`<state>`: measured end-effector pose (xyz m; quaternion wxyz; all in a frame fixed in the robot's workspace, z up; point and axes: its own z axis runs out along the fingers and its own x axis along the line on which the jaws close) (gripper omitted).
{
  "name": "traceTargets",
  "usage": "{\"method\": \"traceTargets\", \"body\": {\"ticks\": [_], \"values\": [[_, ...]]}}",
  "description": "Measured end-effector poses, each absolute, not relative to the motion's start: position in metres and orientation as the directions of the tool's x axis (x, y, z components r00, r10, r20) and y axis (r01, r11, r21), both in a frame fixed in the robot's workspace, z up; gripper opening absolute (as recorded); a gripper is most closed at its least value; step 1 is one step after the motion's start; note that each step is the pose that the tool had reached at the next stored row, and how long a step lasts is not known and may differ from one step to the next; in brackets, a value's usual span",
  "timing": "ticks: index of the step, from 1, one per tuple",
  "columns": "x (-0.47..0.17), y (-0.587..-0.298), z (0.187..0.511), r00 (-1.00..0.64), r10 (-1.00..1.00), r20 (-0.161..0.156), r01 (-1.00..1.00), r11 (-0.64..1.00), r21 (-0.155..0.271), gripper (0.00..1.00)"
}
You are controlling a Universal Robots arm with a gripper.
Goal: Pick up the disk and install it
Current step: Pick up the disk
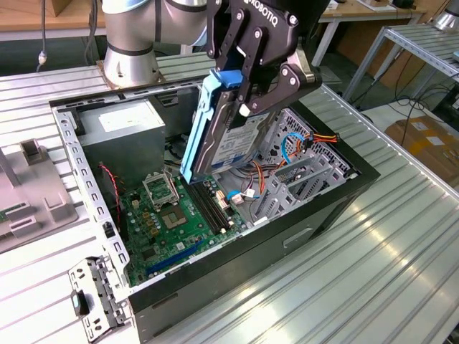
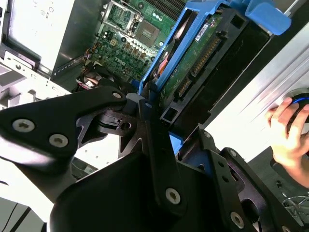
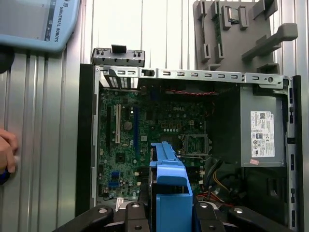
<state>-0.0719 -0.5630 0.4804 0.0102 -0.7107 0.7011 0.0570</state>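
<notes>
exterior view, left to right: one grey metal power-supply box [image 1: 118,136]; one green motherboard [image 1: 168,218]; one flat silver disk with blue plastic rails [image 1: 231,147], clenched on edge by the one black gripper [image 1: 247,107] above the open black case [image 1: 337,215], tilted, likely to suit the perforated metal drive cage [image 1: 308,168].
</notes>
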Motion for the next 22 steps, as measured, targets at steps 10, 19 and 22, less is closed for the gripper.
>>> {"method": "traceTargets", "body": {"ticks": [10,19,22], "values": [[-0.071,-0.565,0.480,0.010,-0.995,-0.095,-0.998,-0.017,0.065,0.37],[-0.063,-0.573,0.480,0.010,-0.995,-0.095,-0.998,-0.017,0.065,0.37],[-0.061,-0.578,0.480,0.010,-0.995,-0.096,-0.998,-0.017,0.065,0.37]]}}
